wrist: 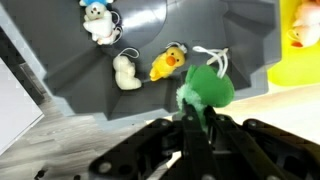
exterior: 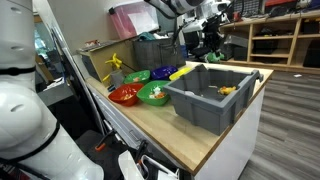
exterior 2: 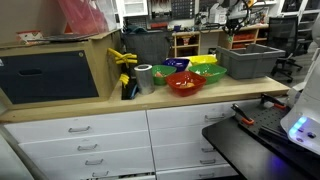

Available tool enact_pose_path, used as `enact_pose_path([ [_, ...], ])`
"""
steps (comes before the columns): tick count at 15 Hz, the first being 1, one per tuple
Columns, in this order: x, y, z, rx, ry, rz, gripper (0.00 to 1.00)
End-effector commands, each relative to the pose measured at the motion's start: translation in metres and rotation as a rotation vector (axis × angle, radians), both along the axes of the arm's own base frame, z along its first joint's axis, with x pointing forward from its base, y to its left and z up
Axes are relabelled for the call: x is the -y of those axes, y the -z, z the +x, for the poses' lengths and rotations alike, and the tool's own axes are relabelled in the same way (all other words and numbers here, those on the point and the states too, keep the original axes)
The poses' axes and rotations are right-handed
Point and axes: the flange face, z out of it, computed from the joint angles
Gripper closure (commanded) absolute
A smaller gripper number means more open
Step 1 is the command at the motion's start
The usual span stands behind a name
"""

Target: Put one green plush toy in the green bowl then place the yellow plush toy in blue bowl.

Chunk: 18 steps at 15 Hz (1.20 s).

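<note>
My gripper [wrist: 198, 112] is shut on the green plush toy [wrist: 207, 85] and holds it above the edge of the grey bin [wrist: 70, 70]. The yellow plush toy [wrist: 167, 63] lies on the bin's floor, just beyond the green one. In both exterior views the gripper [exterior: 207, 40] [exterior 2: 228, 20] hangs over the grey bin [exterior: 215, 100] [exterior 2: 248, 62]. The green bowl [exterior: 155, 94] [exterior 2: 206, 73] stands beside the bin. The blue bowl [exterior 2: 178, 65] sits behind the red one.
Two white plush toys [wrist: 98, 20] [wrist: 126, 72] lie in the bin. A red bowl [exterior: 124, 96] [exterior 2: 185, 83], another green bowl [exterior: 137, 75] and a yellow bowl crowd the counter by the bin. A yellow container [wrist: 298, 45] is at right.
</note>
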Motion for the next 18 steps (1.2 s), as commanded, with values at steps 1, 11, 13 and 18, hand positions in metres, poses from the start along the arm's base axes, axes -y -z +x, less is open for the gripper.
enact_pose_path([
  [1,-0.029,-0.031,0.01,0.045,0.004,0.046,0.97],
  [11,-0.128,-0.035,0.044,0.135,-0.047,0.173,0.97],
  [13,-0.148,-0.029,0.046,0.134,-0.05,0.211,0.97],
  [18,-0.187,-0.023,0.04,0.1,-0.071,0.312,0.97],
])
